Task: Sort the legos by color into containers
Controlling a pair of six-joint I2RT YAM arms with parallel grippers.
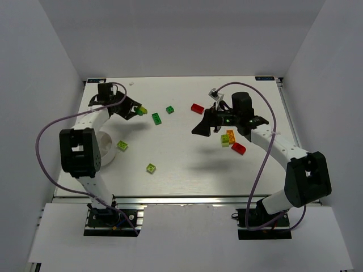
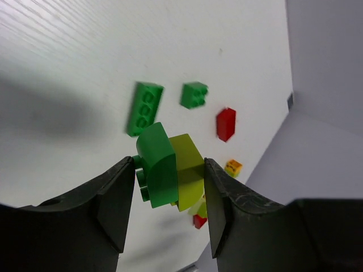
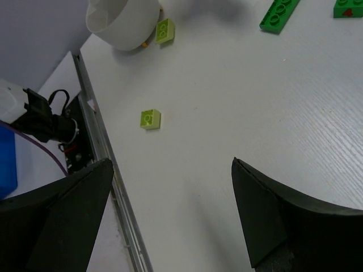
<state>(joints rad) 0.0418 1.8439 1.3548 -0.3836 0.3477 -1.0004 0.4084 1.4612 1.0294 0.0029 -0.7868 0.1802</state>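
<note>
My left gripper [image 1: 138, 109] is shut on a dark green brick joined to a lime brick [image 2: 167, 173], held above the table's back left; the left wrist view shows the gripper [image 2: 167, 198] closed around them. My right gripper [image 1: 199, 127] is open and empty above the table's middle, as the right wrist view [image 3: 170, 192] also shows. The white dish [image 1: 109, 152] sits at the left, partly hidden by my left arm. Loose on the table are a long dark green brick [image 1: 156, 118], a small dark green brick [image 1: 169, 110], a red brick [image 1: 197, 108] and two lime bricks [image 1: 122, 145] [image 1: 151, 168].
An orange-yellow brick [image 1: 229, 136], a lime brick [image 1: 225, 142] and a red brick [image 1: 239, 148] lie under my right arm. The right wrist view shows the dish [image 3: 122, 22] with a lime brick [image 3: 165, 30] beside it. The table's metal front rail [image 3: 108, 164] runs past there.
</note>
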